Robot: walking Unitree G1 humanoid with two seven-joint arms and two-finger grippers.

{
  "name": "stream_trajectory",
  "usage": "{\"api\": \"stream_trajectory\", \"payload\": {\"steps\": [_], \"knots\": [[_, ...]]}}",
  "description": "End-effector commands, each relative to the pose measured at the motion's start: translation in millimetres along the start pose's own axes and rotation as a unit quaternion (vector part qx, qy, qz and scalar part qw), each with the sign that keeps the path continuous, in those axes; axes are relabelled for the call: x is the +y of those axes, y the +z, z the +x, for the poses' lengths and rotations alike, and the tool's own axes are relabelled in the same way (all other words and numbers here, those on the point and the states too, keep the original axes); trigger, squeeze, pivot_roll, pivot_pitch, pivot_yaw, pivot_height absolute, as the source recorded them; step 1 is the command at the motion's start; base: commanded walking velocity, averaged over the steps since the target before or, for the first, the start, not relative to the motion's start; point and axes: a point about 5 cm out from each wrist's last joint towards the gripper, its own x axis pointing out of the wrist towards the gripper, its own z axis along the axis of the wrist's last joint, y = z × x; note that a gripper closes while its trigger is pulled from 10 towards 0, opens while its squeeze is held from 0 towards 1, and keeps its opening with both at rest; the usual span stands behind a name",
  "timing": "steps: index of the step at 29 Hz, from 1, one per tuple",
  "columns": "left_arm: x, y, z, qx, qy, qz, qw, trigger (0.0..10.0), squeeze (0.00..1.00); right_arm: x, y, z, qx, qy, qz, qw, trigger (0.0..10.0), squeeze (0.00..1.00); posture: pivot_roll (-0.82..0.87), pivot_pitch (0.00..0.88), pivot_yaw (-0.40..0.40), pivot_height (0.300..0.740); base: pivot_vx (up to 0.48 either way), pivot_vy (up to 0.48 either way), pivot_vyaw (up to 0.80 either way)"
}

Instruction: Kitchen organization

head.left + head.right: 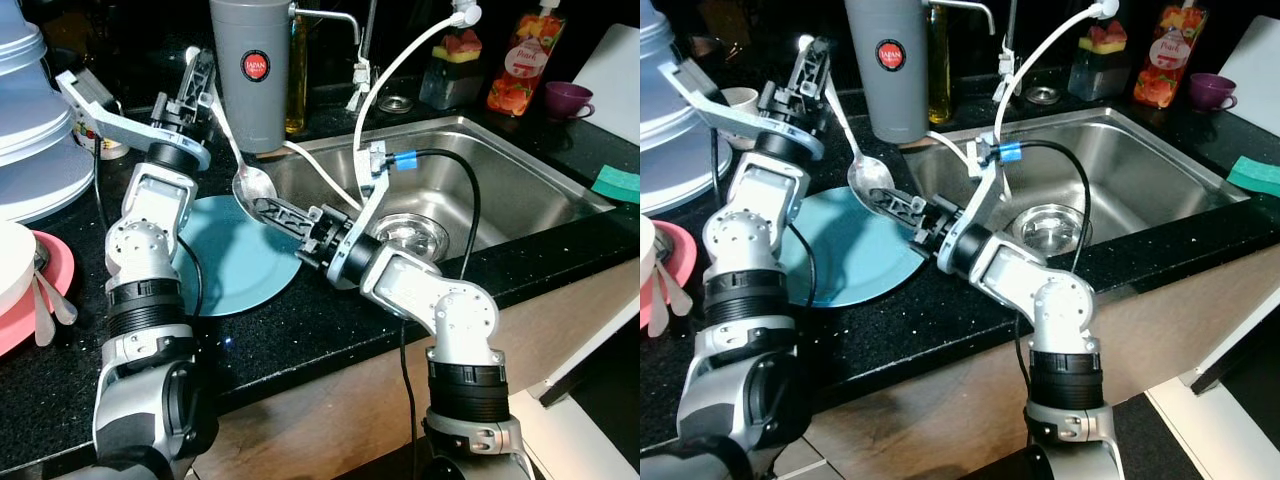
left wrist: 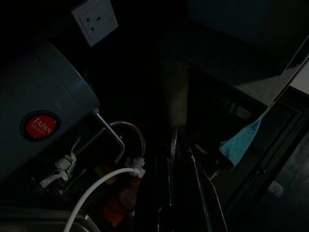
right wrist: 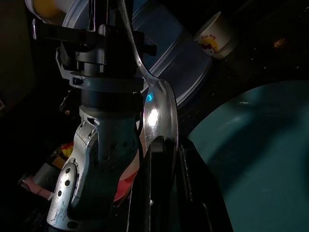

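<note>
Left eye view: both grippers on one spoon (image 1: 243,165) above the teal plate (image 1: 232,262).
Left gripper (image 1: 199,75) pinches the handle; right gripper (image 1: 262,206) clamps the bowl.

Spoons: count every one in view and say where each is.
3: one large metal spoon held between both grippers above the teal plate; two pale spoons on the pink plate. Others may be hidden.

Two silver-grey jointed metal arms with black ribbed collar rings and round perforated housings are seen, each ended by a black two-fingered gripper, left (image 1: 200,78) and right (image 1: 268,208), with a black cable and a blue-banded connector (image 1: 404,160) attached.
</note>
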Motion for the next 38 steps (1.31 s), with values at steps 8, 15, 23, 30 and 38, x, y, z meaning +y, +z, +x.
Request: {"api": "stream_trajectory", "payload": {"steps": [8, 15, 23, 30, 38], "knots": [[14.1, -9, -9.3, 0.032, 0.045, 0.051, 0.997, 10.0, 1.0, 17.0, 4, 6.4, -0.026, 0.05, 0.016, 0.998, 0.0, 0.0, -0.02, 0.089, 0.04, 0.74, 0.0, 0.0, 0.0], [7.5, -2, -6.8, 0.034, 0.029, 0.083, 0.996, 10.0, 0.0, -0.7, 22, -0.3, -0.051, -0.001, -0.003, 0.999, 0.0, 0.0, -0.02, 0.083, 0.043, 0.74, 0.0, 0.0, 0.0], [6.5, 3, -13.0, 0.046, 0.017, 0.109, 0.993, 10.0, 0.0, -50.5, 62, -24.8, -0.138, -0.18, -0.038, 0.973, 0.0, 0.0, -0.02, 0.075, 0.043, 0.74, 0.0, 0.0, 0.0], [-4.6, -24, -21.2, 0.148, -0.045, 0.137, 0.979, 10.0, 0.0, -73.9, 96, -51.2, -0.201, -0.282, -0.09, 0.934, 0.0, 0.0, -0.02, 0.068, 0.046, 0.74, 0.0, 0.0, 0.0], [-1.0, -77, -45.0, 0.367, -0.131, 0.35, 0.852, 10.0, 0.0, -83.6, 93, -54.7, -0.077, -0.351, -0.335, 0.871, 0.0, 0.0, -0.02, 0.074, 0.046, 0.74, 0.0, 0.0, 0.0]]}}
